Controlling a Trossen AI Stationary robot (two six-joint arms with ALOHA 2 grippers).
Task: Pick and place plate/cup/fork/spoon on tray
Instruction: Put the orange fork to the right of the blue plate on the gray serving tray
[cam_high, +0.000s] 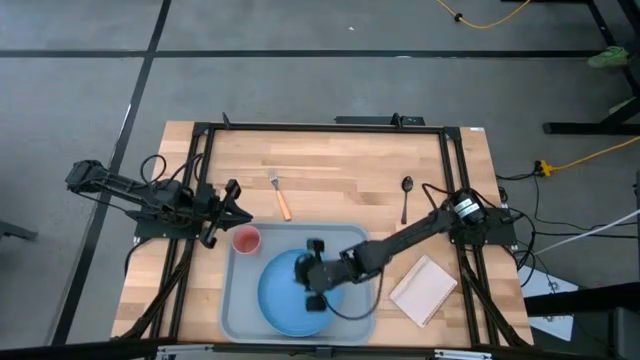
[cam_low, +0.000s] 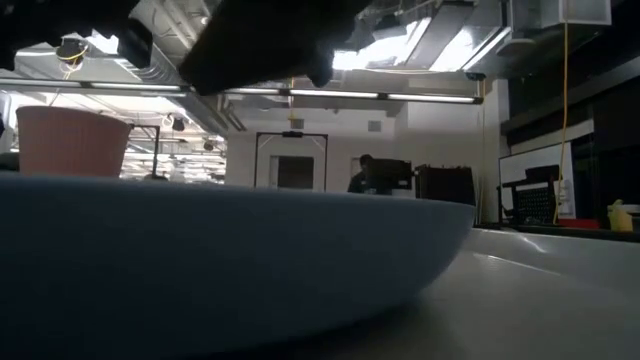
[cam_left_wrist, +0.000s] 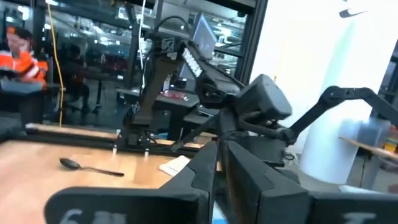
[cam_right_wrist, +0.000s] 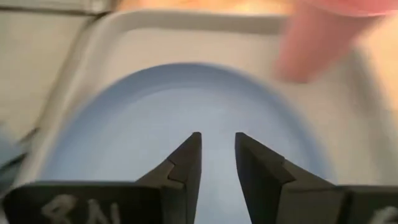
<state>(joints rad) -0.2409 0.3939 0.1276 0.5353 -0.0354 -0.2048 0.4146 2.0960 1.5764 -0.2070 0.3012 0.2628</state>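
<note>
The light-blue plate (cam_high: 285, 292) lies flat in the grey-blue tray (cam_high: 352, 240) at the table's near middle. The pink-red cup (cam_high: 246, 240) stands upright in the tray's far left corner. The orange-handled fork (cam_high: 281, 196) and the dark spoon (cam_high: 406, 197) lie on the bare wood beyond the tray. My right gripper (cam_high: 311, 275) hovers over the plate (cam_right_wrist: 186, 106), fingers a little apart and empty; the cup (cam_right_wrist: 323, 43) shows past them. My left gripper (cam_high: 226, 208) waits left of the cup, fingers shut (cam_left_wrist: 219, 163) and empty.
A small beige flat rectangle (cam_high: 424, 288) lies on the table right of the tray. A black frame (cam_high: 320, 127) runs along the table's far edge and sides. In the low view the plate's rim (cam_low: 230, 270) fills the foreground, with the cup (cam_low: 72, 140) behind it.
</note>
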